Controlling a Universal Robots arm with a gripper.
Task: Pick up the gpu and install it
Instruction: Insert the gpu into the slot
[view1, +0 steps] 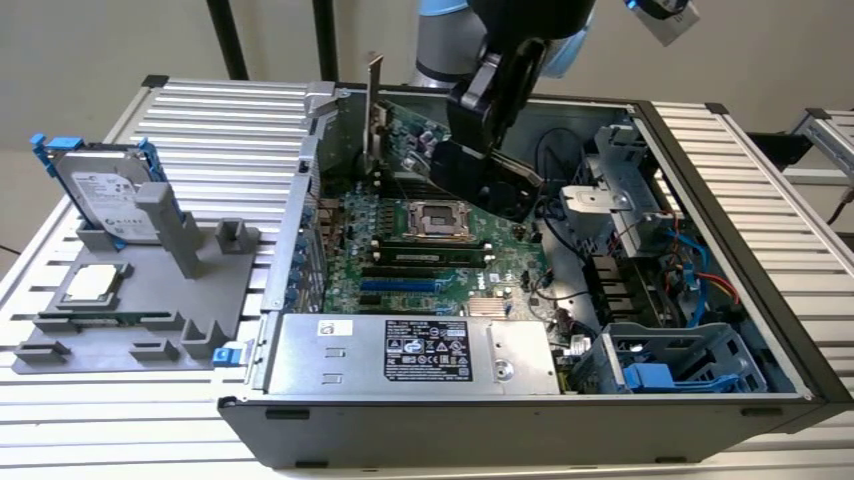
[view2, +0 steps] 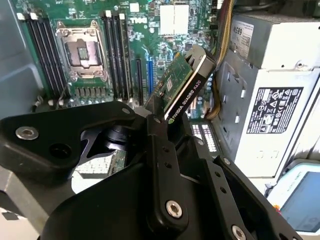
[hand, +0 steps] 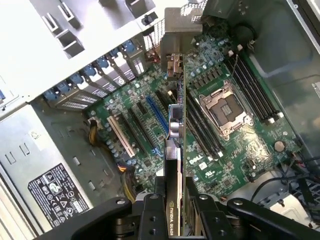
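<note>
Gripper (view1: 451, 150) clamped shut on the gpu (view1: 404, 135), which hangs on edge above the green motherboard (view1: 367, 225) inside an open computer case (view1: 747, 250), its metal bracket (view1: 374, 100) at the end away from the gripper. In both wrist views the black fingers (view2: 160, 140) pinch the card's end, green board on one face and black cooler on the other, over the row of expansion slots (hand: 140, 125). Just beside the card sit an open processor socket (view1: 438, 218) and memory slots (view1: 420, 257). A silver power supply (view1: 414, 350) lines the case's near side. Drive cages with red and blue cables (view1: 701, 275) crowd the exterior view's right. On the exterior view's left, a grey fixture (view1: 160, 300) carries a hard drive in a blue frame (view1: 100, 190), standing upright, and a small square processor chip (view1: 91, 285) lying flat. Everything rests on a ribbed aluminium table (view1: 200, 110) before a pale wall (view1: 107, 50).
</note>
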